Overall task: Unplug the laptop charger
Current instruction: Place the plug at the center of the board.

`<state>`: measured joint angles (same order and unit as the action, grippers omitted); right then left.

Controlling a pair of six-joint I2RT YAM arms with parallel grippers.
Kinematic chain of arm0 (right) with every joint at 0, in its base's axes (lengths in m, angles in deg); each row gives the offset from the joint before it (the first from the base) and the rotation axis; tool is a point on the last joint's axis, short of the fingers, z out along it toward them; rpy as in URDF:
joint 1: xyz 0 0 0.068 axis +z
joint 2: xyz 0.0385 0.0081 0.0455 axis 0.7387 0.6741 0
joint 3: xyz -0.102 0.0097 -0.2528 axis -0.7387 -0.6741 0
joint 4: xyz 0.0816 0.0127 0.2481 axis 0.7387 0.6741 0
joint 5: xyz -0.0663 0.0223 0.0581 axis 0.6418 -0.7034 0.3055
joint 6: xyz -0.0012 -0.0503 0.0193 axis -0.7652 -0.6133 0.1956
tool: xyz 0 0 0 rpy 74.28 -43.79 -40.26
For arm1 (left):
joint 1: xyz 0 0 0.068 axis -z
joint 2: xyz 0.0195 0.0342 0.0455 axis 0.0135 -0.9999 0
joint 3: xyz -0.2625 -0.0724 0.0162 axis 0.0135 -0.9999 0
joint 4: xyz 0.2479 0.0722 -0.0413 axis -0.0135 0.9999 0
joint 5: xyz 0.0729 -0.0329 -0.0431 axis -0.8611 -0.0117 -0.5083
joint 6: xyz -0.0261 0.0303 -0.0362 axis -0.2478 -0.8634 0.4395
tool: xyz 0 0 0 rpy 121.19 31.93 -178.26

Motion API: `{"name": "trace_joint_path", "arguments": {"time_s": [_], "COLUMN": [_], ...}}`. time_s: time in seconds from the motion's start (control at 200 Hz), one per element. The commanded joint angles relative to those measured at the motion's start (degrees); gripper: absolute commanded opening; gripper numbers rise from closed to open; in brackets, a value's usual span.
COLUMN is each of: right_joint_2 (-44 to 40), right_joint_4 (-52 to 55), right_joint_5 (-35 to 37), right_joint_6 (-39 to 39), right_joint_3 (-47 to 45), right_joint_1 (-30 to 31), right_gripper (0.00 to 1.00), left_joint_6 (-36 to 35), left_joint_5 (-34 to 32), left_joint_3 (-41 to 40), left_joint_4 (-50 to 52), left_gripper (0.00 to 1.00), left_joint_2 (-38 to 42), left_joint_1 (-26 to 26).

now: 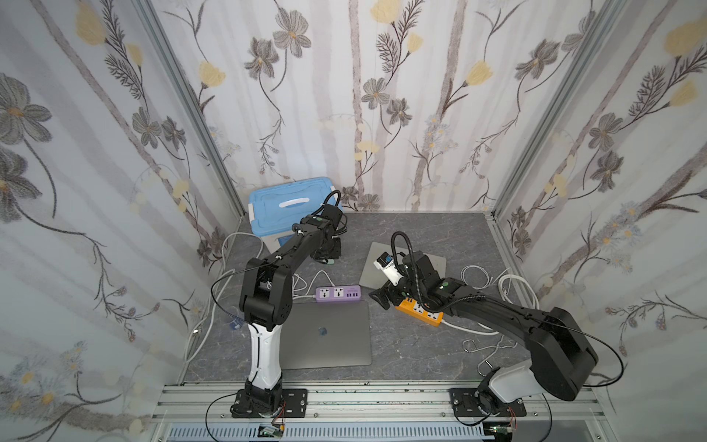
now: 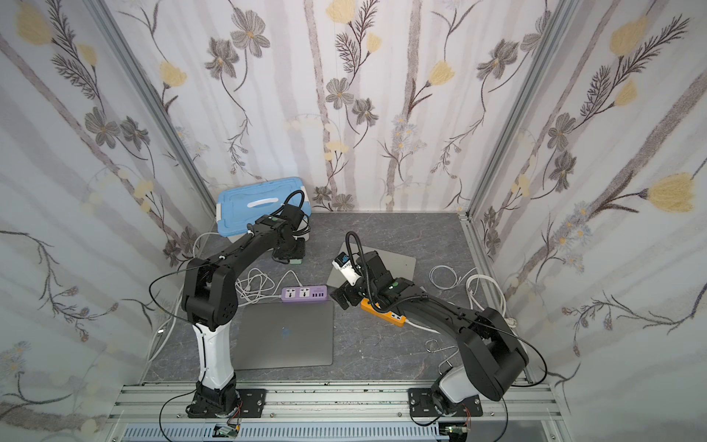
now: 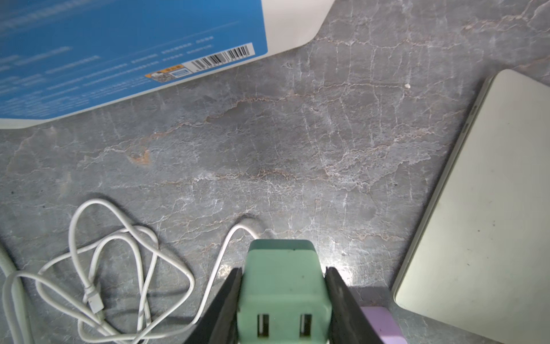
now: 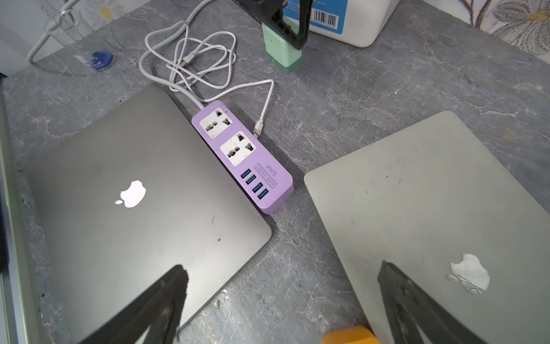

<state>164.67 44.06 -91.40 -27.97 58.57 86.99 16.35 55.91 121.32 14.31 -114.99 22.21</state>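
Observation:
My left gripper (image 3: 284,269) is shut on a mint-green laptop charger (image 3: 284,292), its black fingers (image 3: 227,297) pressed on both sides. The charger (image 4: 281,44) is held upright behind the purple power strip (image 4: 242,155), clear of it and close to the table; I cannot tell whether it touches. Both of the strip's sockets are empty. In both top views the left gripper (image 1: 327,260) (image 2: 292,260) sits in front of the blue box. My right gripper (image 4: 282,268) is open and holds nothing, low between two shut laptops (image 4: 134,208) (image 4: 431,208).
An orange power strip (image 1: 421,310) lies under the right wrist. A coiled white cable (image 3: 119,268) lies left of the purple strip, with a loose plug (image 4: 258,128) beside it. A blue-lidded box (image 1: 287,206) stands at back left. More white cables (image 1: 478,275) lie at right.

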Motion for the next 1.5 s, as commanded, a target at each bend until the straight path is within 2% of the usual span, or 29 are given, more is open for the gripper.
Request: {"name": "trace_joint_path", "arguments": {"time_s": [0.0,0.455,0.799,0.949,1.189,1.274,1.354,1.404,1.499], "right_joint_2": [-3.8,-9.8,-9.6,-9.2,-8.1,-7.8,-7.8,-8.1,-8.9], "right_joint_4": [-3.6,-3.7,-4.4,-4.3,-4.7,-5.2,-5.0,-4.7,-4.4], "right_joint_5": [0.3,1.5,1.0,0.9,0.3,0.3,0.4,0.6,1.0], "right_joint_6": [1.8,1.8,2.5,2.4,2.6,2.8,2.8,2.7,2.8], "right_joint_3": [-2.0,-6.0,-8.4,-8.4,-8.4,-8.4,-8.4,-8.4,-8.4], "right_joint_1": [0.0,0.0,0.0,-0.1,-0.1,-0.1,-0.1,-0.1,-0.1], "right_gripper": [1.00,1.00,1.00,1.00,1.00,1.00,1.00,1.00,1.00], "left_joint_6": [-2.3,-3.3,-4.9,-5.2,-5.5,-6.1,-6.8,-7.3,-8.2], "left_joint_5": [1.1,1.5,1.8,1.9,0.7,0.7,0.8,0.8,0.8], "left_joint_3": [3.1,8.8,13.2,15.1,13.7,12.4,10.8,11.3,12.6], "left_joint_4": [4.3,5.1,5.7,6.2,5.4,4.3,2.2,2.1,2.1], "left_gripper": [0.17,0.21,0.35,0.36,0.37,0.48,0.66,0.70,0.74], "left_joint_2": [-3.1,-11.3,-15.9,-17.5,-17.3,-16.5,-14.9,-14.5,-13.9], "left_joint_1": [0.2,3.2,3.2,3.1,3.2,3.2,3.2,3.2,3.2]}}
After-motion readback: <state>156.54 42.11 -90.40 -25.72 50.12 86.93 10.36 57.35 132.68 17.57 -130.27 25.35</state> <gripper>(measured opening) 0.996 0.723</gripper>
